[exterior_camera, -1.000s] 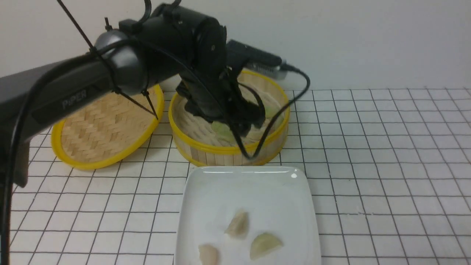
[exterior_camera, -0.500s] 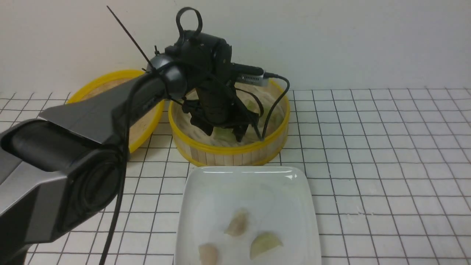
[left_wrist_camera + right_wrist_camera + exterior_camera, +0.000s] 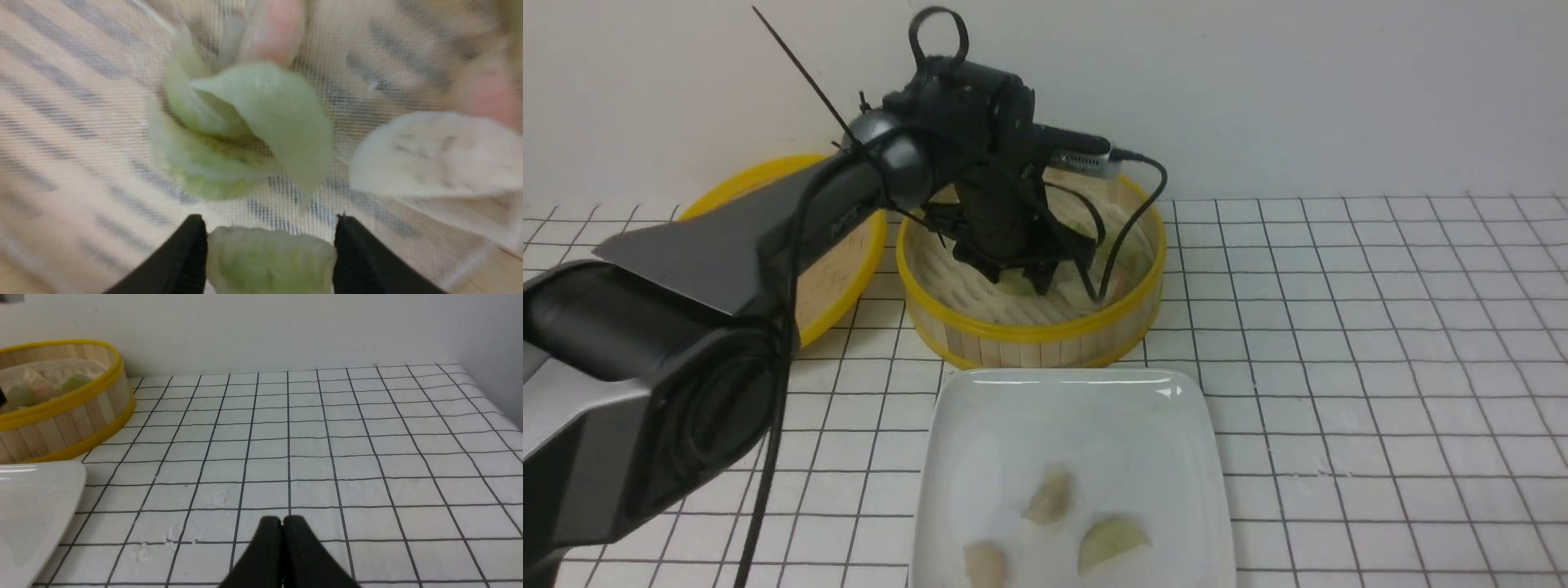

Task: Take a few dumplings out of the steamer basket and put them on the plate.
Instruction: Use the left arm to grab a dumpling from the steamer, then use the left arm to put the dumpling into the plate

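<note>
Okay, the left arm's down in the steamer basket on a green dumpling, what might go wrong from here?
1. The left gripper pinches a soft green dumpling from both sides; a harder squeeze may tear it, a weaker one may drop it.
2. Its cable hangs inside the steamer basket and could snag the wall on lifting.
3. Three dumplings crowd the near end of the plate; placing there risks stacking.

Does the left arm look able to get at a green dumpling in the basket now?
Likely yes: its end effector is inside the steamer basket, fingers seemingly touching both sides of a green dumpling.
</note>
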Action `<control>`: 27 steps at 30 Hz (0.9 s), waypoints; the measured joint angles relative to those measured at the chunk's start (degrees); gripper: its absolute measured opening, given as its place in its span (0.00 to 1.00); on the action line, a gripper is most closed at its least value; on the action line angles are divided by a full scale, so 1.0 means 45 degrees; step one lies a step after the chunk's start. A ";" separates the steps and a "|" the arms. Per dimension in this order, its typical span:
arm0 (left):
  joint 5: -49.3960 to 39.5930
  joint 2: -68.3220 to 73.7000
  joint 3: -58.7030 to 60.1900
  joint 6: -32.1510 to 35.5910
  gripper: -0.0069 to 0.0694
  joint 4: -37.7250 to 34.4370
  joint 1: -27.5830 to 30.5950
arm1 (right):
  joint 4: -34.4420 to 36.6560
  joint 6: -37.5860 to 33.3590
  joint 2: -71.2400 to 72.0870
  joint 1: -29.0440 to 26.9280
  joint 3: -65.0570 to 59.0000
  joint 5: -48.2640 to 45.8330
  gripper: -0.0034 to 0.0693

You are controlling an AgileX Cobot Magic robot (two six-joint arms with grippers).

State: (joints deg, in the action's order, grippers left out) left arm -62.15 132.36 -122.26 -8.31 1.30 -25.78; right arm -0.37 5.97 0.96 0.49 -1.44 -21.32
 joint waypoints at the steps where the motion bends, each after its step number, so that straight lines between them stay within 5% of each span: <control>1: -0.0277 -0.0397 0.0000 0.0058 0.55 0.0012 0.0000 | 0.0000 0.0000 0.0000 0.0000 0.0000 0.0000 0.03; 7: -0.1778 -0.2873 0.0557 0.0905 0.55 -0.0169 0.0000 | 0.0000 0.0012 0.0000 0.0000 0.0000 0.0000 0.03; 15: -0.1877 -0.6239 0.6851 0.0992 0.55 -0.1894 0.0000 | 0.0000 0.0012 0.0000 0.0000 0.0000 0.0000 0.03; 27: 0.0584 -0.4637 0.9395 0.1594 0.61 -0.2351 -0.0408 | 0.0000 0.0012 0.0000 0.0000 0.0000 0.0000 0.03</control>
State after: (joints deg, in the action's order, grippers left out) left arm -59.52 111.49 -79.98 -1.14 -9.29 -27.62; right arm -0.37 6.02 0.96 0.49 -1.44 -21.32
